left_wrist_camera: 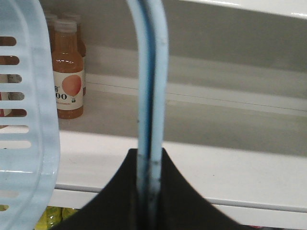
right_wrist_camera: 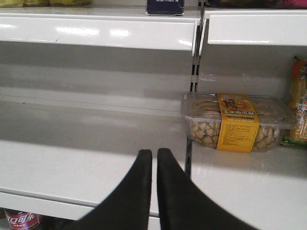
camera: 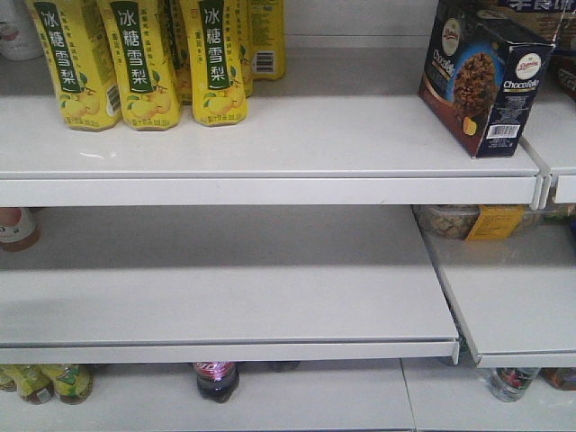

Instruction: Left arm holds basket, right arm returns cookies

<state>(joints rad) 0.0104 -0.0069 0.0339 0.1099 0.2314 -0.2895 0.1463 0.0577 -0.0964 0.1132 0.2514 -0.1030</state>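
The navy cookies box [camera: 481,76] stands upright on the top shelf at the right of the front view, and its bottom edge [right_wrist_camera: 165,6] shows at the top of the right wrist view. The light blue basket [left_wrist_camera: 24,129] hangs at the left of the left wrist view. My left gripper [left_wrist_camera: 151,155] is shut on its two thin handles [left_wrist_camera: 151,72]. My right gripper [right_wrist_camera: 154,153] is shut with nothing between its fingers, in front of the middle shelf and below the cookies. Neither arm shows in the front view.
Yellow pear-drink bottles [camera: 144,63] stand at the top shelf's left. A clear snack tub with a yellow label [right_wrist_camera: 237,122] sits on the right middle shelf, beside snack bags [right_wrist_camera: 300,103]. Orange drink bottles [left_wrist_camera: 67,72] stand on a shelf. Cola bottles [camera: 216,378] stand on the bottom shelf.
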